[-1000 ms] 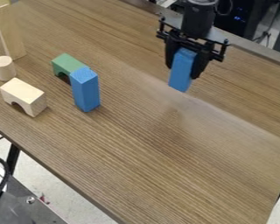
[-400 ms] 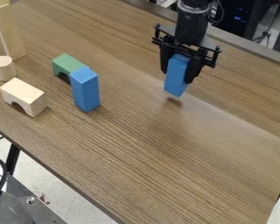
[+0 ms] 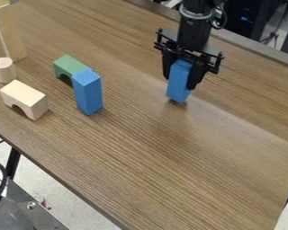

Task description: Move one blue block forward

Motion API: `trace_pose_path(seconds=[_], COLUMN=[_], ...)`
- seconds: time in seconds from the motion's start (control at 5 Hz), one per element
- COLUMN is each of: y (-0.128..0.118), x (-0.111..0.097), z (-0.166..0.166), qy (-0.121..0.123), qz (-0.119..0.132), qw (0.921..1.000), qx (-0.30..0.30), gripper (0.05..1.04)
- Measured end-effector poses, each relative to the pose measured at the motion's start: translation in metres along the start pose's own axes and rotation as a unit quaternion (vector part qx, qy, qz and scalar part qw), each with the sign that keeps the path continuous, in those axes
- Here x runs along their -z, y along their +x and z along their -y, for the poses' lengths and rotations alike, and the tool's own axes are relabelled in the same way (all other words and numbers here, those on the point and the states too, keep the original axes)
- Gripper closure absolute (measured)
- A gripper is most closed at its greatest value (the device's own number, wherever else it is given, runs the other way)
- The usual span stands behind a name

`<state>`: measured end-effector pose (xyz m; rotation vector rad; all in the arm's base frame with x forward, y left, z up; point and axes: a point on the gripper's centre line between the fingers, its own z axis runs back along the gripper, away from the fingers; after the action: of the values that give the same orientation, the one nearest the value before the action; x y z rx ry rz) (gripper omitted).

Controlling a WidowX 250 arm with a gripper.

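Camera view, and from where I'm standing the wood-grain surface runs closest to me. On its left side lies a pale arch block, with a standing blue block upright to the right of it. Farther over, right of the standing one and well apart from it, is the block that matters: the held blue block, upright with a slight lean. The end effector has it, fingers open only as wide as the block and closed on its two sides. The block's lower end is at or just above the wood; I can't tell whether it touches. Beyond, a green arch block sits right behind the standing one, then a pale cylinder and a tall pale plank.

I'd say we're at the setting-down step, near the end of the job, if that spot is far enough forward. Next I'd want the base flat on the wood, then the fingers spread and a straight lift, lest the block tip.
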<state>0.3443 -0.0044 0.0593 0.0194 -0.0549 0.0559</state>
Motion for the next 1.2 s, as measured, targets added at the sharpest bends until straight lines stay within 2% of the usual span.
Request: trace_pose_path(seconds=[0.2, 0.4, 0.6, 0.8, 1.0, 1.2], y=[0.0, -0.002, -0.003, -0.006, -0.007, -0.009], x=[0.002, 0.004, 0.005, 0.007, 0.001, -0.023], z=[-0.001, -0.004, -0.006, -0.007, -0.007, -0.008], qy=[-0.001, -0.003, -0.007, -0.01, -0.017, -0.024], qz=[0.001, -0.001, -0.003, -0.008, -0.002, 0.027], qw=[1.0, 1.0, 1.0, 0.9999, 0.9999, 0.9993], qx=[0.003, 0.003, 0.004, 0.004, 0.004, 0.002], gripper=[0.485, 0.439, 0.131, 0.083, 0.083, 0.083])
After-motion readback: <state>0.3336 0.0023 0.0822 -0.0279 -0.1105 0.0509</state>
